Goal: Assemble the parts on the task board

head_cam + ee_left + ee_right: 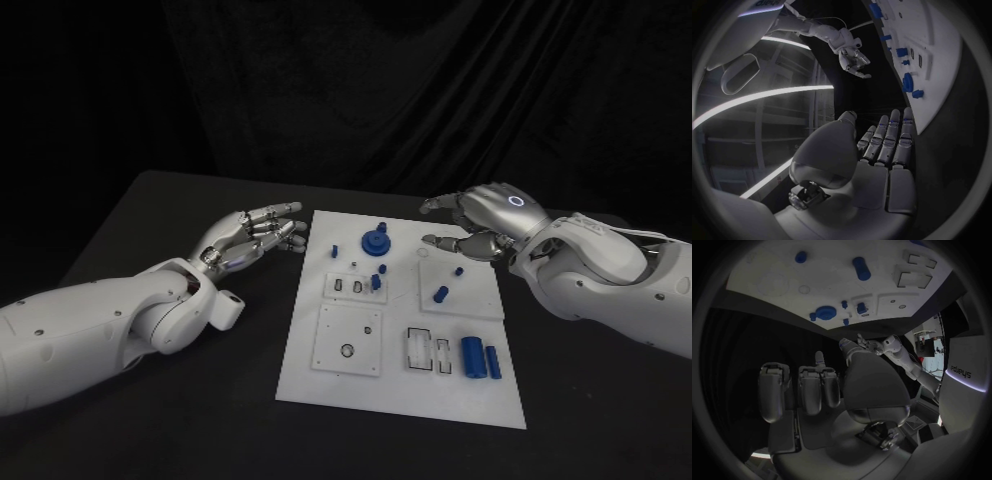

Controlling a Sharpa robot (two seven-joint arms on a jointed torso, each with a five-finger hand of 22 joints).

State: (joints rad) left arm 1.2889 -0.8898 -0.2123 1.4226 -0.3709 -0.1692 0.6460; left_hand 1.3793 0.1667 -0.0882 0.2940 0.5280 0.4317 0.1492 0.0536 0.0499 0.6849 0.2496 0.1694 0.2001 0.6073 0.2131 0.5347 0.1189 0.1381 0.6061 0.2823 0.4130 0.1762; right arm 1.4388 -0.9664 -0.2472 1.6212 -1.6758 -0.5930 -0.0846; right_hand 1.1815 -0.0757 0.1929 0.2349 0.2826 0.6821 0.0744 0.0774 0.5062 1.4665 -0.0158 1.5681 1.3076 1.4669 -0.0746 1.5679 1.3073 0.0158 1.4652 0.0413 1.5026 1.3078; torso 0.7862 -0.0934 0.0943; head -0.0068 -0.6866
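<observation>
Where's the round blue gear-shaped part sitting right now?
In the head view, the round blue gear-shaped part lies at the far end of the white task board, near the middle of that edge, between the two empty robot hands, with small blue pegs just in front of it.

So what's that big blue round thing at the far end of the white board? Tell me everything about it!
The blue gear-shaped part looks like smooth plastic: a flat round disc with small bumps round its edge and a short knob rising from its middle. It lies flat on the far end of the task board, near the middle of that edge. Small blue pegs stand close by, apart from it. Neither hand touches it: the left hand and the right hand flank the board's far end, holding nothing.
</observation>
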